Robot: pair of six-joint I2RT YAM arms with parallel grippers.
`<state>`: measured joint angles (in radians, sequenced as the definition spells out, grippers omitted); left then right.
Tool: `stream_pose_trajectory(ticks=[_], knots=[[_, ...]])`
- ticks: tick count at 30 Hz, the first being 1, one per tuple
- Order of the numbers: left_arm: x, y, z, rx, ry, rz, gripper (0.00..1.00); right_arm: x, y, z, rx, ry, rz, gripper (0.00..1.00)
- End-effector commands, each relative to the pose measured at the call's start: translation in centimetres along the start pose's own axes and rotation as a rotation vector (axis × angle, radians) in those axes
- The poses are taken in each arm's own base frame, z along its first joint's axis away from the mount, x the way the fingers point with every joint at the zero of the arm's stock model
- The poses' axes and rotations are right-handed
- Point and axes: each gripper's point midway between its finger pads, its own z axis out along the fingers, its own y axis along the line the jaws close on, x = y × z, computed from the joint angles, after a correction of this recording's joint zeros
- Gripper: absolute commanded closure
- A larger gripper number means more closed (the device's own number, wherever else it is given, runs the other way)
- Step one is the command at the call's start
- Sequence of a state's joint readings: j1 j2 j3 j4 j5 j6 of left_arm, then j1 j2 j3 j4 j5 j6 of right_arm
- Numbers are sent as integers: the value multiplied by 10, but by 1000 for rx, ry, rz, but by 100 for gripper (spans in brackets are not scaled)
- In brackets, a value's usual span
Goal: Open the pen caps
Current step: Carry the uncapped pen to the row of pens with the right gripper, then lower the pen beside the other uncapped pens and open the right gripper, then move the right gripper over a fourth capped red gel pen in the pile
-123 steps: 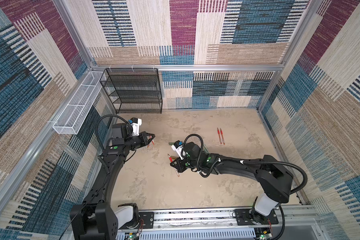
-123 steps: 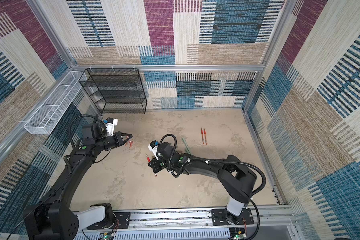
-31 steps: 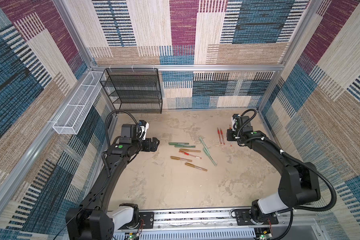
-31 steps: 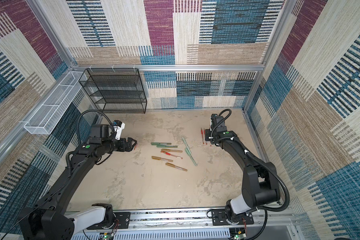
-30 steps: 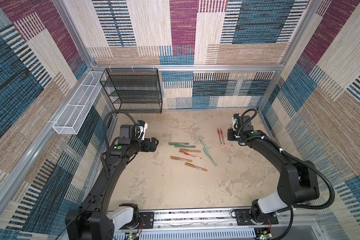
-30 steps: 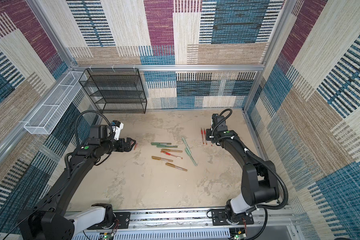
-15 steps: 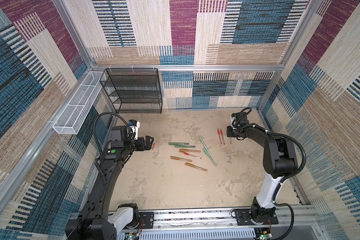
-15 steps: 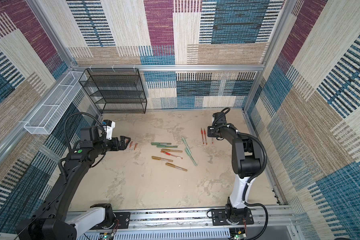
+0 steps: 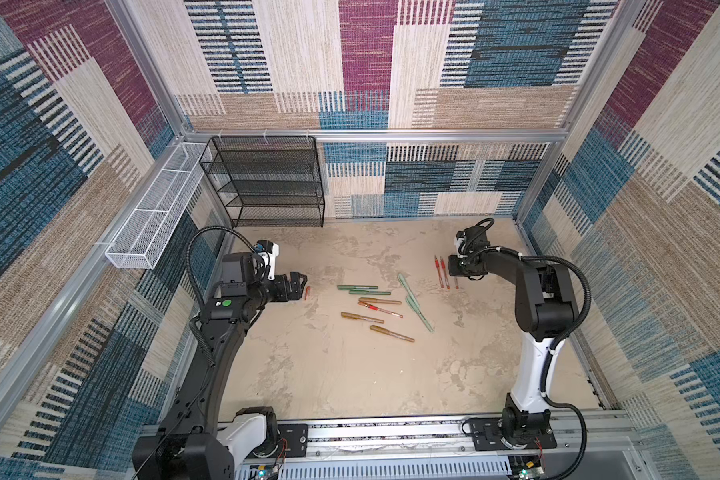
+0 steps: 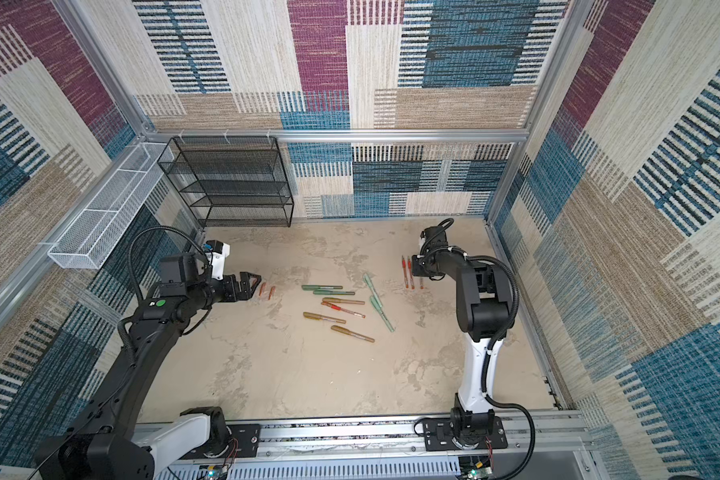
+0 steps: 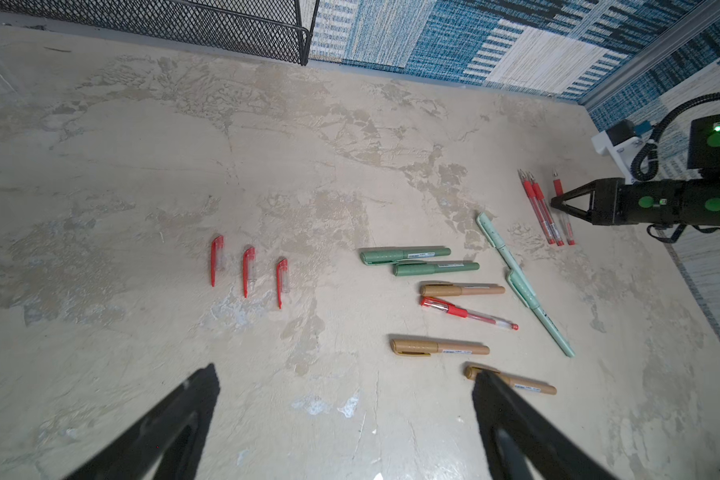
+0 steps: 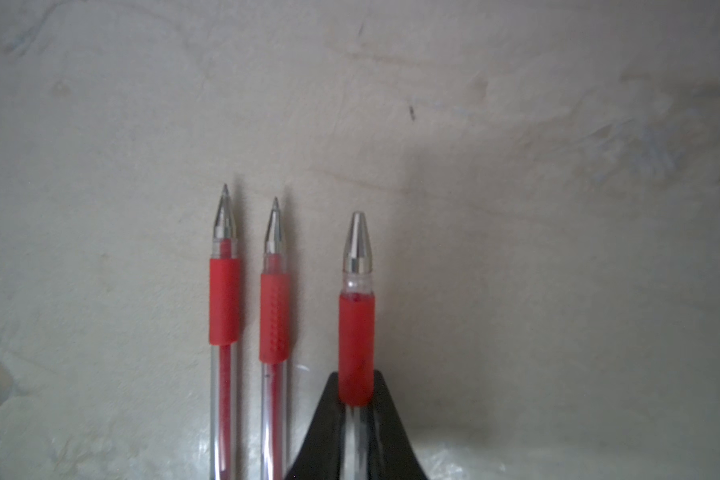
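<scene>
Three red pen caps (image 11: 248,270), thin and clipped, lie side by side on the table (image 11: 100,166), on the left arm's side of the capped pen group (image 11: 404,254). Three uncapped red pens (image 11: 543,212) lie on the group's opposite side. The left gripper (image 11: 346,370) stands fully open and empty. The right gripper (image 12: 356,374) narrowly flanks one uncapped barrel; whether it clamps cannot be told. The left wrist view shows all three caps, whereas in a top view only two (image 10: 262,289) are visible. The right wrist view cuts off the barrels.
</scene>
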<state>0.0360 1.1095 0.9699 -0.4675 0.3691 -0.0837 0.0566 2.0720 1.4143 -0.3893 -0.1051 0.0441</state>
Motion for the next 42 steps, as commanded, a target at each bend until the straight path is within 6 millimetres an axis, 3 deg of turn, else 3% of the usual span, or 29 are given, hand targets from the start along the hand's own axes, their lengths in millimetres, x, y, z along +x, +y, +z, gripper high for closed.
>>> stream_pose_trajectory(ticks=[1,9,17,24,30,38,42], knots=[[-4,1,0,2,-24,-1,1,-4,0,3,0,-8,-8,82],[-5,1,-2,0,-33,0,1,-19,6,-18,-20,-55,-4,78],[-6,1,-4,1,-37,5,1,-29,27,-70,-99,-149,19,73],[-7,2,-4,0,-42,7,1,-10,60,-119,-160,-227,-18,61],[-7,0,-4,14,-39,-4,1,20,95,-147,-251,-246,-72,53],[-7,0,-2,18,-30,-14,1,64,150,-152,-356,-202,-186,45],[-6,1,0,19,-27,-17,1,87,181,-144,-392,-151,-244,48]])
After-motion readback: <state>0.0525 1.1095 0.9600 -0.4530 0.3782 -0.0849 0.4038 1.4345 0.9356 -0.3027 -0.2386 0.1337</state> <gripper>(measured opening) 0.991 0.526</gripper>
